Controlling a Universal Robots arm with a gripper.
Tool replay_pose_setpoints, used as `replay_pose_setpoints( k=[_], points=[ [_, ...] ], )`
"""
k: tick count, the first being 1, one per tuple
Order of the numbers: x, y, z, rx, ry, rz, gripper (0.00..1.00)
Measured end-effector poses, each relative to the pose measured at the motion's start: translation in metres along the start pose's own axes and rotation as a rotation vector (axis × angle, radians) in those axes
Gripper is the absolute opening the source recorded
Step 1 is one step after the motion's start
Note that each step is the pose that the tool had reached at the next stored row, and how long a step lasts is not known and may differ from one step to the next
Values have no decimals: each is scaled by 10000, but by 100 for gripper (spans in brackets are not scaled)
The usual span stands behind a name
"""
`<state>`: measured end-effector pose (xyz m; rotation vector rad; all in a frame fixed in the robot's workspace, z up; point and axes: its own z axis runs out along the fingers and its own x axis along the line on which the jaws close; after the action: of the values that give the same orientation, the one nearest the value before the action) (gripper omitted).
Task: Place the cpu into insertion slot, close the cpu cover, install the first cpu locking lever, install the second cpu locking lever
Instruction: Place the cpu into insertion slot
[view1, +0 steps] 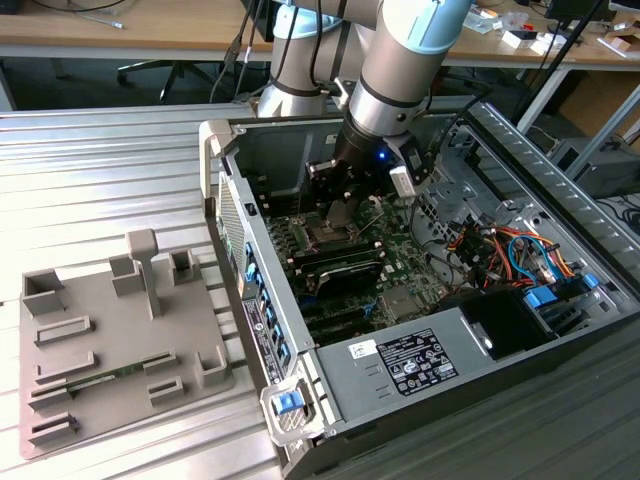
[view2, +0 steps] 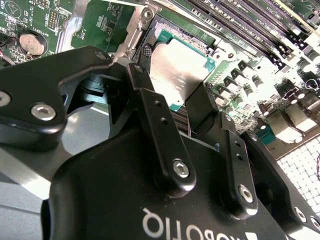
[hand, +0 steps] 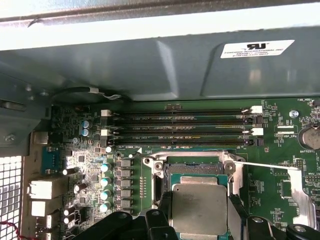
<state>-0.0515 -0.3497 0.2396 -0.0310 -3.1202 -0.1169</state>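
Gripper (view2: 170, 87) closed to chip width, its fingers clamping opposite edges of the cpu (hand: 200, 207), which is held flat. Insertion slot (hand: 194, 169) lies just beneath and slightly ahead of the fingertips. By that offset, the cpu appears unseated. Cpu cover (view2: 72, 27) stands open alongside.

I read the cpu (hand: 200, 207) as silvery-grey on its face with a teal-green rim. Just behind it, the insertion slot (hand: 192, 169) is dark inside a silver rim. The circuit board (hand: 280, 165) around the cpu is deep green, speckled with fine pale markings. Beyond the cpu, the memory slots (hand: 180, 127) are black stripes with white end clips. The gripper (view2: 170, 87) flanking the cpu is glossy black with silver screws. Beside the cpu, the cpu cover (hand: 299, 200) is bright silver.
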Motion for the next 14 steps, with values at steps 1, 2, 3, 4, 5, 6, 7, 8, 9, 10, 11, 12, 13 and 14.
replay_pose_setpoints(
  k=[1, 2, 3, 4, 5, 6, 7, 8, 9, 10, 11, 12, 13, 14],
  points=[
    [0, 0, 0, 0, -1, 10, 53],
    [0, 0, 0, 1, -2, 21, 53],
    [0, 0, 0, 1, -3, 38, 53],
    [0, 0, 0, 2, -3, 47, 53],
    [0, 0, 0, 3, -4, 55, 53],
    [0, 0, 1, 3, -5, 66, 53],
    [0, 0, 1, 4, -5, 73, 53],
    [0, 0, 1, 4, -6, 80, 53],
    [0, 0, 1, 4, -7, 87, 53],
    [0, 0, 2, 4, -7, 96, 53],
    [0, 0, 2, 3, -8, 108, 53],
    [0, 0, 2, 3, -9, 125, 53],
    [0, 0, 2, 3, -10, 141, 53],
    [0, 0, 2, 2, -11, 152, 53]
  ],
)
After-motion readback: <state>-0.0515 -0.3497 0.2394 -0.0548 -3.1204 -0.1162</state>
